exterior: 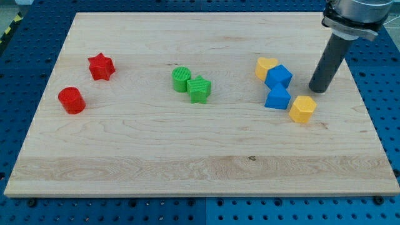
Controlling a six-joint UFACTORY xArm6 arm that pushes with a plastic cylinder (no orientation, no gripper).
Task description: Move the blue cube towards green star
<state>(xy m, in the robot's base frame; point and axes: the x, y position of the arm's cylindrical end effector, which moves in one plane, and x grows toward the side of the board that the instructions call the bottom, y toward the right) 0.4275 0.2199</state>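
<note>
So my tip [319,90] is sitting on the wooden board [200,156] over at the view's right side, rod standing pretty much straight up, and it's not touching or pushing anything right now, there's bare wood all around the end of it. It's just a plain rod, so nothing to open or close and nothing held. Close to it is the blue cube [279,76], which is a little to the view's left of the tip and slightly toward the view's top, near but clearly apart. That cube is touching a yellow block [265,67] on its far side from the tip, shape looks like a heart. Just below the cube, and down-left of the tip, there's a second blue block [277,98] that looks wedge- or house-shaped, and it sits touching or almost touching the cube. Another yellow block [303,109] is right below the tip toward the view's bottom, just beside that second blue one. The green star [199,89] is well off to the view's left of the tip, about mid-board, pressed up against a green cylinder [181,79]. Way further left are a red star [101,67] and a red cylinder [72,100].
</note>
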